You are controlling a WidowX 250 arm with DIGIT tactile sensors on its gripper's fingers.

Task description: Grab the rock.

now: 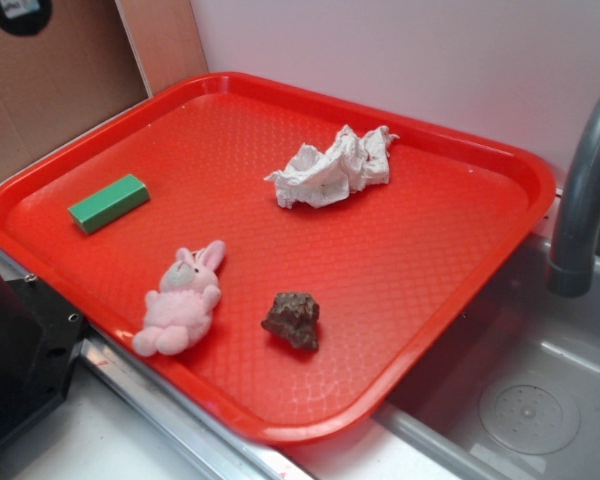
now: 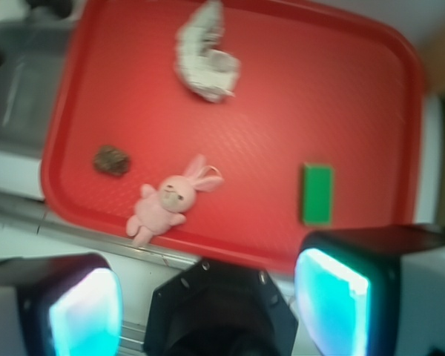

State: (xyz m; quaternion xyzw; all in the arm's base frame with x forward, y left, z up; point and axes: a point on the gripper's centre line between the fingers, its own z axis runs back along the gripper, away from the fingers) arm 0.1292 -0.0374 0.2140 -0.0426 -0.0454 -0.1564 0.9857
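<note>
The rock (image 1: 292,320) is a small dark brown jagged lump lying on the red tray (image 1: 430,260) near its front edge. In the wrist view the rock (image 2: 112,160) sits at the tray's left side, far from my gripper (image 2: 208,300). The gripper hangs high above the counter, outside the tray's near rim. Its two cyan-lit fingers (image 2: 85,315) stand wide apart with nothing between them. The gripper does not show in the exterior view.
A pink plush bunny (image 1: 180,300) lies just left of the rock. A crumpled white paper towel (image 1: 335,168) and a green block (image 1: 108,203) are also on the tray. A metal sink (image 1: 540,400) with a grey faucet (image 1: 585,190) lies to the right. The black robot base (image 1: 20,350) is front left.
</note>
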